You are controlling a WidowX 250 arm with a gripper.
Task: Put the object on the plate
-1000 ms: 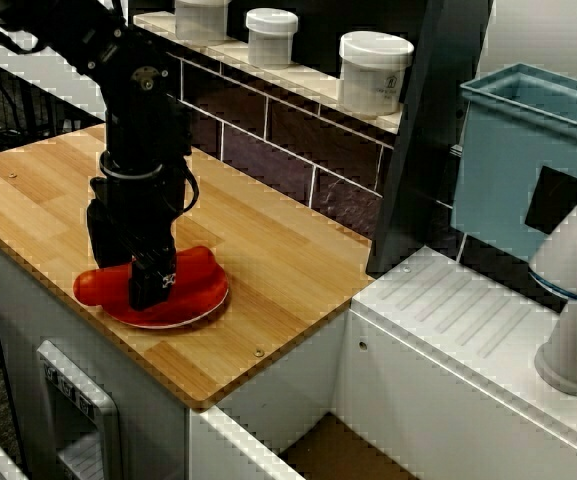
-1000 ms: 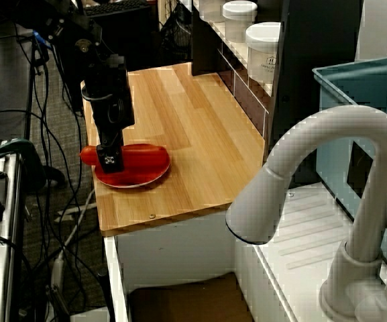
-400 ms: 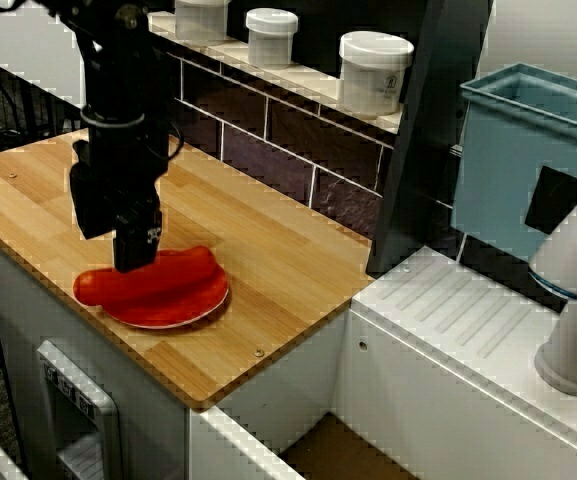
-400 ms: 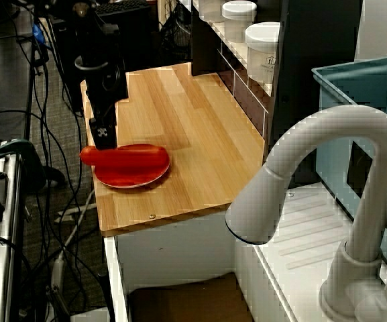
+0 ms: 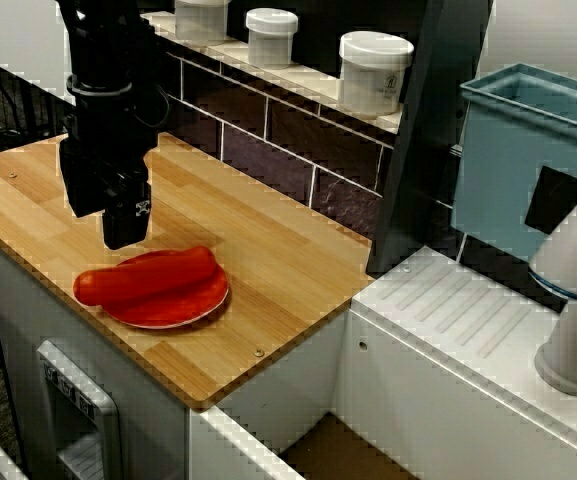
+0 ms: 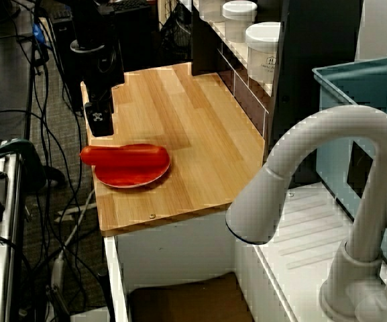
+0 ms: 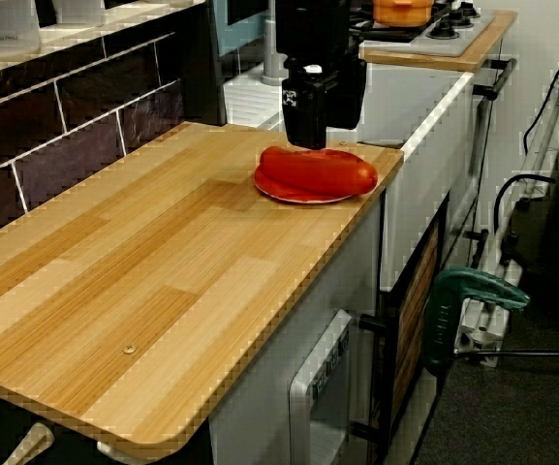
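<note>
The gripper (image 5: 124, 232) is hanging empty above the sausage (image 5: 148, 277); its spread cannot be told. The sausage is lying across the red plate (image 5: 183, 310), overhanging toward 9 o'clock. Only the counter-end view shows no clear air beneath the gripper (image 7: 305, 136). The arm is pointing straight down.

A light wooden countertop (image 5: 268, 250) tops a white cabinet, backed by dark glossy tiles (image 5: 288, 135) with pale grout. Three white lidded jars (image 5: 373, 72) line the ledge above the tiles. To the right, a white ribbed draining surface (image 5: 468, 320) sits beneath a blue bin (image 5: 528, 160), with a curved white faucet (image 6: 327, 174) near the camera in the view from the sink side. In the view along the counter, an orange pot (image 7: 405, 10) rests on a stovetop, and cables (image 6: 39, 168) trail across the floor.
</note>
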